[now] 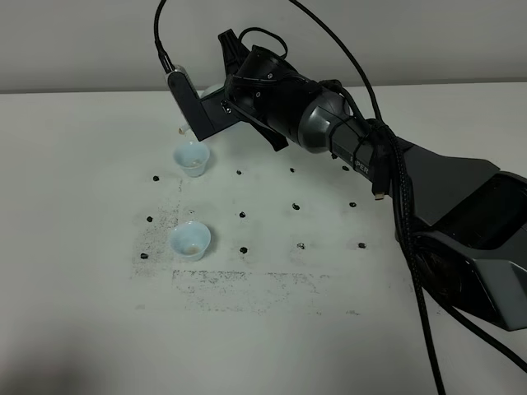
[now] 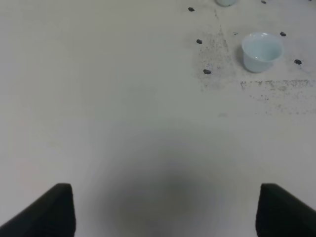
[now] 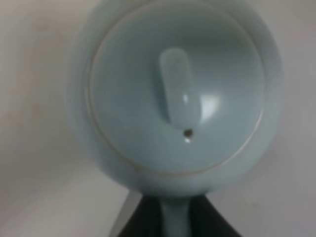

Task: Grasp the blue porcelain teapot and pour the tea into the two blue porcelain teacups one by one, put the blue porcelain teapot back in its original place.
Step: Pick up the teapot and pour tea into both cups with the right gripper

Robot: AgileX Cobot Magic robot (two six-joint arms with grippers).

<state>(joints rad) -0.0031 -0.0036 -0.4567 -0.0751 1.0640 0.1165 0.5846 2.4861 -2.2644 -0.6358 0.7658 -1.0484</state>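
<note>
**Operator:** While the right gripper [image 3: 175, 219] carries the load, what is its condition?

**Technician:** Jaws closed on the loop handle of the blue porcelain teapot [image 3: 175, 94]. The wrist view looks onto the lid and knob, and the handle runs down between the two black jaws.

**Operator:** Location of the teapot?

**Technician:** Off the table [image 1: 82, 288], at the far left of the marked grid, just behind and above the far teacup [image 1: 192, 158]. In the high view the arm hides most of the body. A pale tip, probably the spout, shows just above that cup's rim. No stream can be made out.

**Operator:** Condition of the left gripper [image 2: 165, 212]?

**Technician:** Jaws spread wide with nothing between them, over bare table, well apart from both cups.

**Operator:** Progress status?

**Technician:** Grasp: complete. Near teacup [image 1: 190, 240]: a brownish patch shows inside, but it is judged still empty. Far teacup: it looks pale and empty and the pot hangs over it, so this pour is judged to be still to come.

**Operator:** Outstanding steps?

**Technician:** Pour tea into the far teacup, then the near one, level the pot, carry it clear of the cups, set it down at its original place and release the handle. No view marks out that place, so it cannot be identified from here.
</note>
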